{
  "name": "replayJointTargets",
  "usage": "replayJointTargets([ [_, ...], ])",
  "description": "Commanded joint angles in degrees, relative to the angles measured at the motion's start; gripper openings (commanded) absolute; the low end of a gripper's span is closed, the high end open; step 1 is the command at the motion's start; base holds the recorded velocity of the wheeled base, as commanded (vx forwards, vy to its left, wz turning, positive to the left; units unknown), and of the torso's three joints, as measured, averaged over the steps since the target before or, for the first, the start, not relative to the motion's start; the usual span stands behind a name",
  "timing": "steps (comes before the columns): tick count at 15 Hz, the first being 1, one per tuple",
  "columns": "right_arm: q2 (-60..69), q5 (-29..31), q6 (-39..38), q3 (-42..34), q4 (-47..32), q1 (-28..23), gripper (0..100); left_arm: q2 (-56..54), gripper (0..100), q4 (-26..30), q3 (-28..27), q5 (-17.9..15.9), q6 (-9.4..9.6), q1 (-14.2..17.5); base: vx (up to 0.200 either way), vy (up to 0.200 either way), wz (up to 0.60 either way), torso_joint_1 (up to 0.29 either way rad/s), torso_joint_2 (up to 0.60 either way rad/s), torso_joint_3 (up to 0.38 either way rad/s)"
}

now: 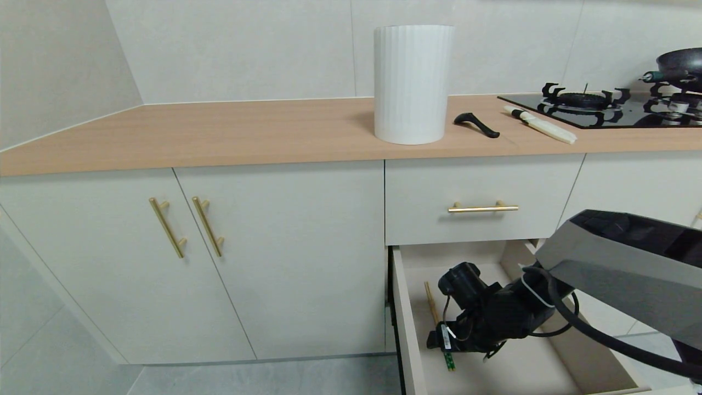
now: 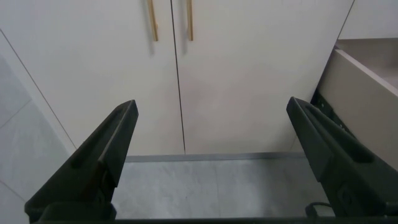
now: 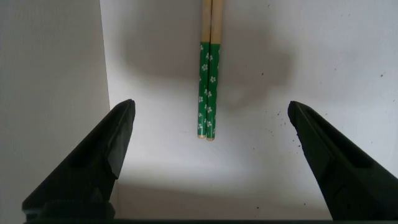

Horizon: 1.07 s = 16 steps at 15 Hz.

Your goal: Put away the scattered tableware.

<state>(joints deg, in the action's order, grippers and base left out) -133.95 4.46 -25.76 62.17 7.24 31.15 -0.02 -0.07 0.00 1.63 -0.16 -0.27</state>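
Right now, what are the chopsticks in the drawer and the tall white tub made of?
Chopsticks: probably bamboo or wood, pale tan shafts, ends painted green with white flowers. White tub: ribbed and matte, likely plastic or ceramic; can't tell which.

Green-ended chopsticks flat in open drawer

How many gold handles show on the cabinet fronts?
3. The left door handle and right door handle stand upright side by side; the drawer handle lies level on the closed drawer above the open drawer, whose handle may be hidden.
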Motion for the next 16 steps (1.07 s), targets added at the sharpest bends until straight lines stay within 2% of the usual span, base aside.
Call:
replayJointTargets([
  [1, 3.1, 0.1, 0.0, -1.3, 0.0, 0.1, 100, 0.0, 100, 0.0, 0.0, 0.0, -0.02, 0.0, 0.000, 0.000, 0.00, 0.000, 0.00, 0.000],
  [2, 4.2, 0.1, 0.1, -1.9, 0.0, 0.1, 100, 0.0, 100, 0.0, 0.0, 0.0, -0.02, 0.0, 0.000, 0.000, 0.00, 0.000, 0.00, 0.000],
  [5, 19.1, 0.5, 1.4, -6.8, -0.3, -0.5, 100, 0.0, 100, 0.0, 0.0, 0.0, -0.02, 0.0, 0.000, 0.000, 0.00, 0.000, 0.00, 0.000],
  [8, 30.9, 2.0, 10.3, -10.8, 0.1, -3.6, 100, 0.0, 100, 0.0, 0.0, 0.0, -0.02, 0.0, 0.000, 0.000, 0.00, 0.000, 0.00, 0.000],
  [11, 37.3, 6.8, 10.9, -10.8, 0.1, -4.9, 100, 0.0, 100, 0.0, 0.0, 0.0, -0.02, 0.0, 0.000, 0.000, 0.00, 0.000, 0.00, 0.000],
  [16, 42.1, 7.1, 13.6, -12.2, 0.1, -4.9, 100, 0.0, 100, 0.0, 0.0, 0.0, -0.02, 0.0, 0.000, 0.000, 0.00, 0.000, 0.00, 0.000],
])
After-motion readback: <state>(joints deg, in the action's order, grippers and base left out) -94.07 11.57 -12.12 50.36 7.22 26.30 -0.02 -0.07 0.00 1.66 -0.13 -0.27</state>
